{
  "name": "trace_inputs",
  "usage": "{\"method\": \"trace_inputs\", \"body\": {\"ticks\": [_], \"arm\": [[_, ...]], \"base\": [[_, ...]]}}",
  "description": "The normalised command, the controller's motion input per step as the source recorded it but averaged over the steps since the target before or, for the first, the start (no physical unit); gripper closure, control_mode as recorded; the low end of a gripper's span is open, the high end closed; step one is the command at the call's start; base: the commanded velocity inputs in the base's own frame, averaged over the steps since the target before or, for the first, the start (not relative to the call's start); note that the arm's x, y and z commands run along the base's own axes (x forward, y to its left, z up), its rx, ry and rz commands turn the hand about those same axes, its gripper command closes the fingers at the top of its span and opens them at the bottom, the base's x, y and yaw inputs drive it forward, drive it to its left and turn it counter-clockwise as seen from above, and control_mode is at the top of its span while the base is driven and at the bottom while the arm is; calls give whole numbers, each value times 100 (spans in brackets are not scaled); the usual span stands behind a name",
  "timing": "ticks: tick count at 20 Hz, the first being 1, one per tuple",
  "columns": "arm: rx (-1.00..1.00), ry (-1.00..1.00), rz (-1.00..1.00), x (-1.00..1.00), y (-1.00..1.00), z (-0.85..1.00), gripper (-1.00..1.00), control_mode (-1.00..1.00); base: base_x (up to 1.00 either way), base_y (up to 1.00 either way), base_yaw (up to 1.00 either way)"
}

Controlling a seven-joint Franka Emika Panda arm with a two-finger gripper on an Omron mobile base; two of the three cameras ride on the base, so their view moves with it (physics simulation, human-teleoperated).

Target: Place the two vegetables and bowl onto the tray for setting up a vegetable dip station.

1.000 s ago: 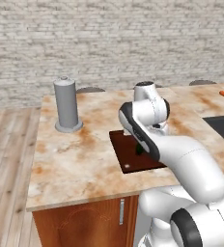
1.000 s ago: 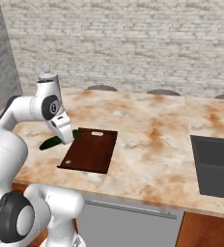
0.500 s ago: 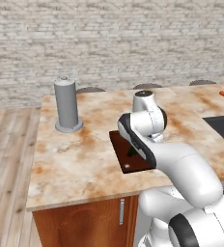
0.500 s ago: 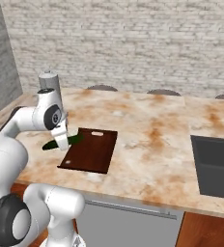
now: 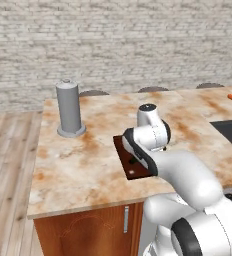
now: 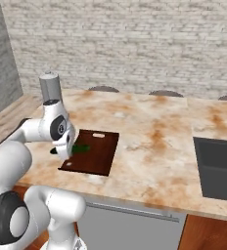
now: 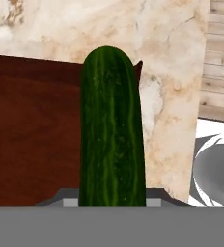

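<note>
Right base view: gripper [image 6: 69, 149] low over tray [image 6: 100, 153], clamping cucumber [image 6: 80, 148].

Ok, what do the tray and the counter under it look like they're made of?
The tray looks like dark reddish-brown wood with a smooth, slightly satin finish; faint grain streaks show in the hand view, and a slot handle is cut at its far end. The counter looks like polished stone, probably marble or granite, given its cream surface with rusty mottled veining. It is all rendered, so both are guesses from looks.
</note>
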Motion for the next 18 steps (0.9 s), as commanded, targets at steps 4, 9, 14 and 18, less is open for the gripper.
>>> {"method": "trace_inputs", "body": {"ticks": [4, 9, 14, 18], "arm": [[9, 4, -23, 22, -14, -20, 100, -100], [9, 2, -21, 20, -6, -23, 100, -100], [4, 0, -19, 19, 0, -28, 100, -100], [1, 0, -16, 17, 1, -32, 100, -100]], "base": [[0, 0, 0], [0, 0, 0], [0, 0, 0], [0, 0, 0]]}}
